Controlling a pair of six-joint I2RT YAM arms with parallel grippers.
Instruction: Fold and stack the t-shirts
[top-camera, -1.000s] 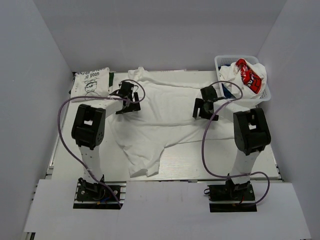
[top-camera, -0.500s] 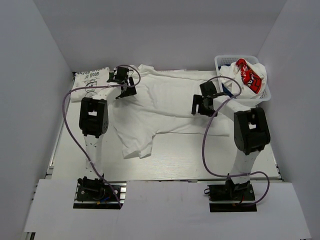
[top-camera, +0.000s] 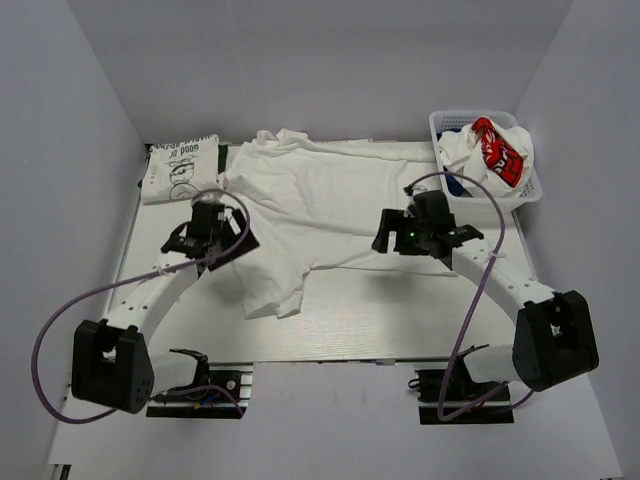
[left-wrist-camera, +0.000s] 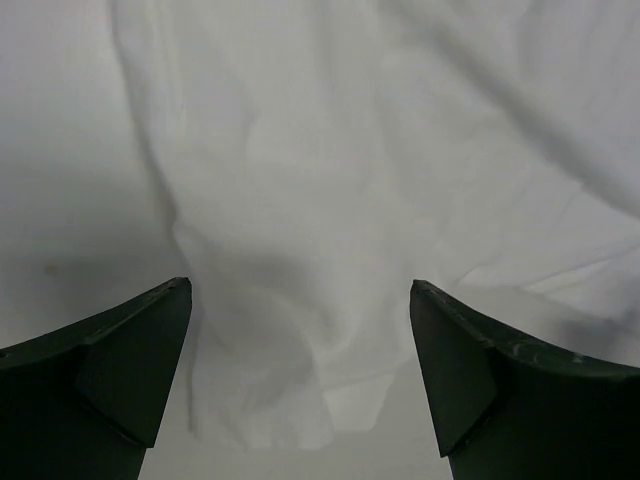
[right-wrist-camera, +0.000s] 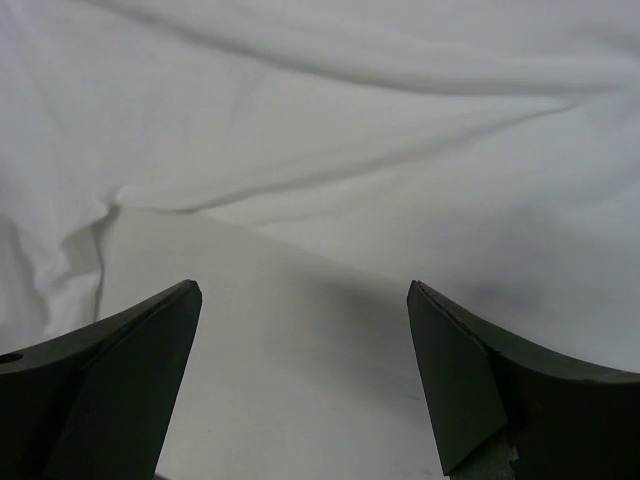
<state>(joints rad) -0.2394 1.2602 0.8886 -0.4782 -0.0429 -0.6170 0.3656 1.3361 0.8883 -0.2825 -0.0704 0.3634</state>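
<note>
A plain white t-shirt (top-camera: 320, 205) lies spread across the back half of the table, with a rumpled flap (top-camera: 275, 290) hanging toward the front left. My left gripper (top-camera: 232, 240) is open and empty over the shirt's left edge; the left wrist view shows the bunched cloth (left-wrist-camera: 290, 330) between its fingers. My right gripper (top-camera: 388, 232) is open and empty at the shirt's right front edge (right-wrist-camera: 330, 170), over bare table (right-wrist-camera: 300, 370). A folded white t-shirt with a black line drawing (top-camera: 181, 167) lies at the back left. More t-shirts, one with a red patch (top-camera: 497, 150), fill the basket.
A white plastic lattice basket (top-camera: 527, 192) stands at the back right corner. White walls close the table on three sides. Purple cables loop from both arms.
Both arms have let go of the white t-shirt and pulled back toward the front. The shirt now lies flatter, spread toward the back, with its flap at the front left.
</note>
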